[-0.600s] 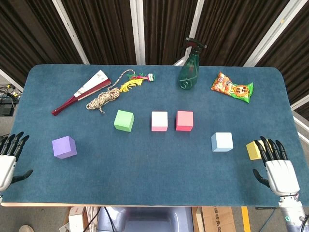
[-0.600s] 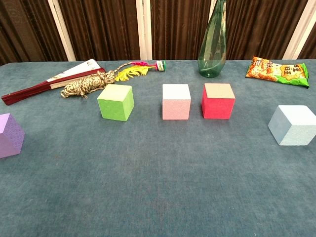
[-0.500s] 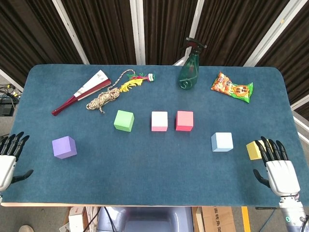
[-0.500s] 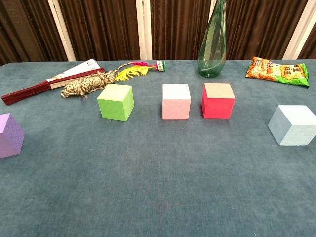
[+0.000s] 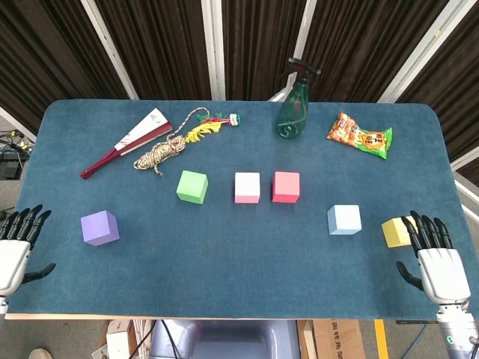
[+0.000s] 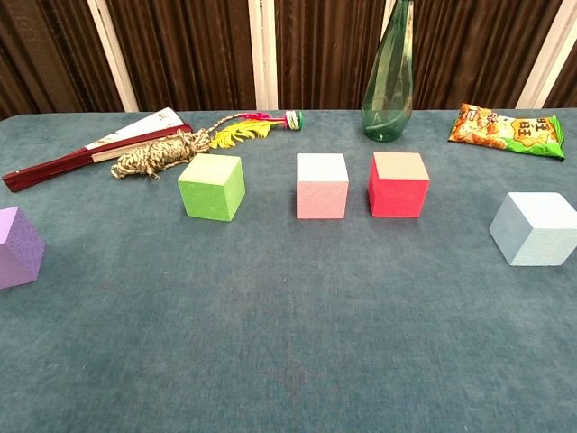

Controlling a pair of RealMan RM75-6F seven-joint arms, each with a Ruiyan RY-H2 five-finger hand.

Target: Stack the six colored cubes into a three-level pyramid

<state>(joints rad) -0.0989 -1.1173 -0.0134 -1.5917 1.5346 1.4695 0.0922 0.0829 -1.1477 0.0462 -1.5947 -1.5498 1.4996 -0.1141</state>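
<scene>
White and black, your right hand (image 5: 439,262) is raised over the table's (image 5: 247,262) near right edge, fingers apart, holding nothing. The yellow cube (image 5: 394,232) sits just beside its fingertips, at eleven o'clock from it. Your left hand (image 5: 15,250) rests off the left edge, fingers spread and empty, the purple cube (image 5: 99,227) near it at two o'clock.

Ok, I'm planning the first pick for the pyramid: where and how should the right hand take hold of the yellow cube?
Probably from above, pinching two opposite side faces. The yellow cube sits flat on the table just ahead of the open right hand, its top clear. The light blue cube stands apart from it, leaving finger room.
</scene>
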